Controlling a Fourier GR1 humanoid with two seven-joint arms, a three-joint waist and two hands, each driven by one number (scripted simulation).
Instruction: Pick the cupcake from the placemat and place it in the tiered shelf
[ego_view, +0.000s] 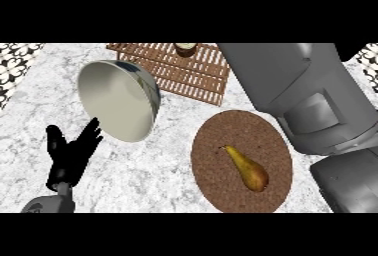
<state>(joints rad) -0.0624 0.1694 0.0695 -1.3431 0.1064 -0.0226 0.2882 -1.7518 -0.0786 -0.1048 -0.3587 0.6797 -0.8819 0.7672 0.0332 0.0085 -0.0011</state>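
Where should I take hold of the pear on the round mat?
Probably across its fat lower body, from above: the pear lies flat on the placemat, neck tapering toward the view's upper left, so the bulb offers most surface.

No readable text, label, brand, number or sign showed; nothing legible stood on any surface.

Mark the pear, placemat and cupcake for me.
pear (249, 170), head view, on its wide lower body.
placemat (221, 131), head view, bare brown surface above the pear.
cupcake (184, 49), head view, its visible part on the wooden shelf (193, 75).
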